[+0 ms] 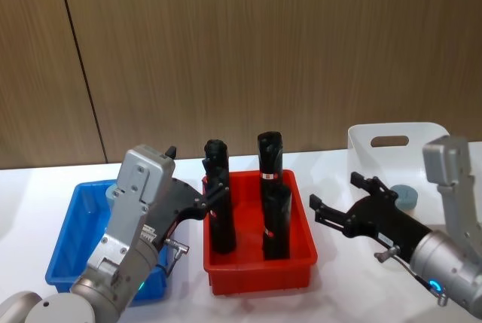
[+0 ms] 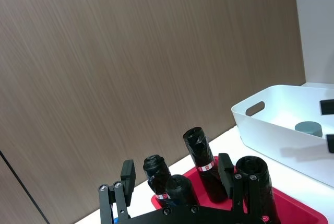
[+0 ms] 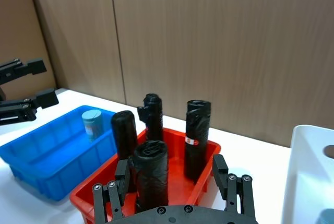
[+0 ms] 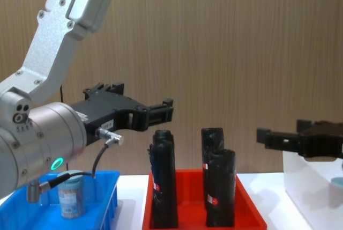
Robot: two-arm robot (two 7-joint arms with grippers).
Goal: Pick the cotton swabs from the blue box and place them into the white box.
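One jar of cotton swabs (image 4: 70, 194) stands upright at the back of the blue box (image 1: 71, 244), on the robot's left of the white counter (image 1: 339, 293). A second jar (image 1: 403, 196) already sits inside the white box (image 1: 392, 142) on the right, with its round lid showing. The red tray (image 1: 260, 270) lies between the two boxes and holds four tall black wrapped rolls (image 1: 220, 210).

The left gripper (image 4: 161, 113) hangs raised above the inner edge of the blue box, jaws fully open and holding nothing. The right gripper (image 1: 343, 199) hovers between the red tray and the white box, jaws likewise apart and empty.

Judgement: the step in hand is taking a black roll with the right arm. The gripper should come in over the red tray and move level towards the roll. Jaws should close across the roll. Another black roll stands close to the gripper's travel line, so a swing could topple it.

Materials: the jar is clear hard plastic, smooth and probably slippery, with a pale blue-grey lid and a printed label band. The blue box is glossy plastic with sloped walls, which limits side access. The white box has a rounded rim and an oval handle cutout. The sticks inside the jar are too small to make out clearly.
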